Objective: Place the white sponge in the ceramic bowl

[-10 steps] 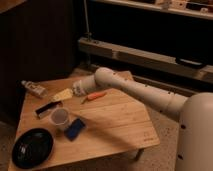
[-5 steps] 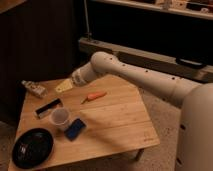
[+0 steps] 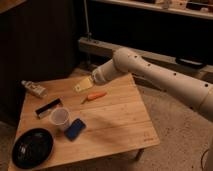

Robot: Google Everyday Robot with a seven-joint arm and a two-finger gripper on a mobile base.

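Observation:
My gripper is empty and is held above the far middle of the wooden table [image 3: 120, 125]. The gripper is open. The arm reaches in from the right. The ceramic bowl [image 3: 32, 148], a shallow glossy black dish, sits at the table's front left corner, well away from the gripper, down and to the left.
A translucent cup [image 3: 60, 118] stands between the gripper and the bowl, with a blue object [image 3: 75, 129] beside it. An orange item [image 3: 94, 96] lies under the gripper. A black flat tool [image 3: 48, 107] and a small bottle [image 3: 34, 89] lie at the left.
The gripper has risen off the table and moved right with nothing in it. The other objects have not moved.

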